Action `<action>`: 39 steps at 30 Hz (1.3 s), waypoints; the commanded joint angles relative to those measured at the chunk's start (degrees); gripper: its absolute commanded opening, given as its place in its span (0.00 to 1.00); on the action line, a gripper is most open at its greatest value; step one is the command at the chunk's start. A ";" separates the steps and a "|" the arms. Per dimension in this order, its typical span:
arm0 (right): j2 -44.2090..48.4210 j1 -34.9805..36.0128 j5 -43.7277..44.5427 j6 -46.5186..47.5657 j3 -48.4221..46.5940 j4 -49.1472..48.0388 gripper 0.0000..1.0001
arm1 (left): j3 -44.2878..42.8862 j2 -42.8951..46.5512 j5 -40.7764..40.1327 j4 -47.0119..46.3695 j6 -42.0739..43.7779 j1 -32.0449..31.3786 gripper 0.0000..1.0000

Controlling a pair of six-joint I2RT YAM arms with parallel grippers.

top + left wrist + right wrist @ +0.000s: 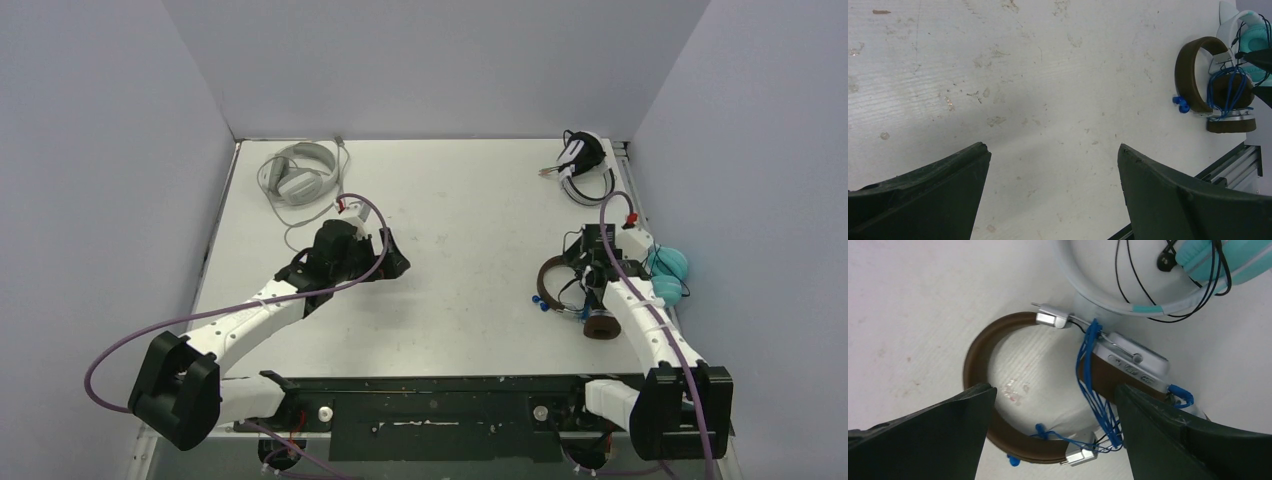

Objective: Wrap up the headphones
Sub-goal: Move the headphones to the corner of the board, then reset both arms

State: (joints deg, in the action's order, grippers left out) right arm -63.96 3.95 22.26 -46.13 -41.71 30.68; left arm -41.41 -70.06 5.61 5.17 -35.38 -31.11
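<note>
Right pincer hangs spread over the brown headphones, lower right in the top view. Left pincer gapes over the scuffed table. The thin blue cable loops round the matte curved band and metal-capped cup, so this set is probably nearly wrapped. The grey set, upper left, trails loose cord and seems unwrapped. The teal set and black-and-white set look bundled.

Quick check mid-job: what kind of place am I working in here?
Probably a lab robot cell: bare grey walls box in a scuffed white table, with two arms bolted at its near edge.
</note>
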 commanded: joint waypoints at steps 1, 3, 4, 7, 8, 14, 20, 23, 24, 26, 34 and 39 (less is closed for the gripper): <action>-3.60 -7.08 -10.18 2.73 1.01 -1.06 0.92 | -1.57 -0.01 0.23 -4.38 0.62 -0.38 0.97; -4.68 -10.66 -10.15 2.80 0.69 -1.12 0.91 | -1.40 0.24 0.45 -4.38 0.70 -0.44 0.97; -4.71 -11.95 -9.50 2.81 0.56 -1.44 0.90 | -1.27 0.39 0.52 -4.36 0.80 -0.44 0.97; -4.23 -14.15 -5.54 2.42 -0.22 -1.76 0.89 | -1.13 0.78 0.58 -4.38 1.08 -0.40 0.97; -4.14 -14.94 -4.47 2.26 -0.47 -1.95 0.89 | -1.24 0.88 0.63 -4.38 1.28 -0.43 0.97; -6.16 -20.27 -12.09 3.63 -0.68 -4.50 0.87 | -2.52 0.08 0.88 -3.44 2.15 -0.43 0.97; -1.84 -16.90 -12.60 8.27 -1.49 -4.11 0.91 | -1.96 0.19 0.83 -3.98 1.46 -0.53 0.97; 0.57 -9.28 -13.35 11.91 -2.53 -4.68 0.96 | -2.19 0.40 0.04 -3.38 1.61 -0.53 0.97; 1.34 -6.95 -14.06 13.13 -2.72 -5.11 0.98 | -2.38 0.70 -0.33 -3.00 1.74 -0.53 0.97; 3.24 -4.47 -16.02 15.55 -2.41 -7.28 1.00 | -2.73 1.64 -1.24 -2.34 2.06 -0.49 0.97; 16.31 -2.97 -27.73 21.95 5.54 -22.14 1.00 | 0.60 11.47 -9.27 -4.06 6.83 -0.53 0.97; 23.94 -2.89 -26.34 23.14 11.42 -29.36 1.00 | 3.47 19.36 -12.16 -9.07 13.71 -0.75 0.97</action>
State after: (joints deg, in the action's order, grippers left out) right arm -44.18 0.84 -3.42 -25.69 -33.34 10.72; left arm -39.72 -56.07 -2.44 2.68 -28.62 -31.44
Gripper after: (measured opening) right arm 0.999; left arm 0.973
